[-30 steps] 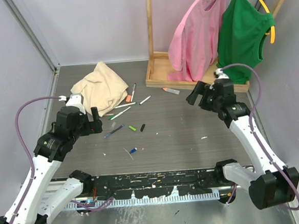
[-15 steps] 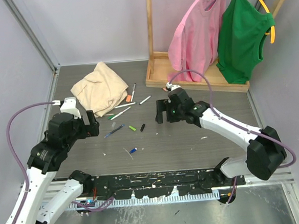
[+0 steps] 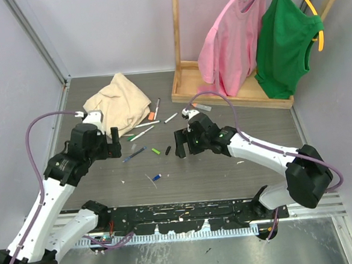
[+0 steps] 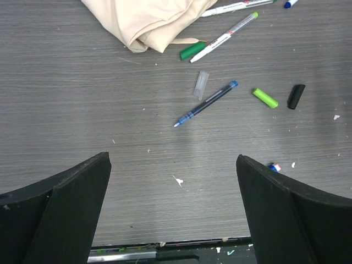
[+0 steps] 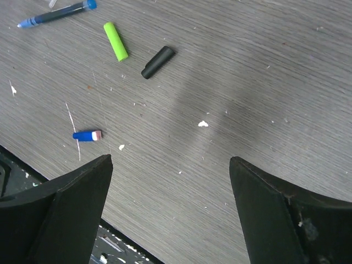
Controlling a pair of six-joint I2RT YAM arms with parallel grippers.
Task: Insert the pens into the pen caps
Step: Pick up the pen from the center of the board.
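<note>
Several pens lie on the dark table: a dark blue pen [image 3: 134, 154] [image 4: 206, 103], a white pen with a green tip [image 3: 142, 134] [image 4: 224, 37], and others further back [image 3: 157, 108]. Close by are pen caps: a light green cap [image 3: 156, 151] [image 5: 116, 41], a black cap [image 3: 167, 150] [image 5: 158, 62], a blue cap [image 3: 157, 177] [image 5: 87, 135] and a clear cap [image 4: 201, 84]. My left gripper [image 3: 113, 142] [image 4: 171, 159] hovers open left of the blue pen. Just right of the black cap, my right gripper [image 3: 181, 143] [image 5: 170, 159] hangs open. Neither holds anything.
A crumpled beige cloth [image 3: 118, 103] lies at the back left, touching some pens. A wooden clothes rack base [image 3: 187, 83] with a pink shirt [image 3: 230, 40] and a green top [image 3: 287, 39] stands at the back right. A pen [image 3: 201, 106] lies before it.
The right arm has swung from the back right, near the rack, leftward and down to the table's middle beside the caps. The left arm shifted slightly. Both grippers stayed open.
</note>
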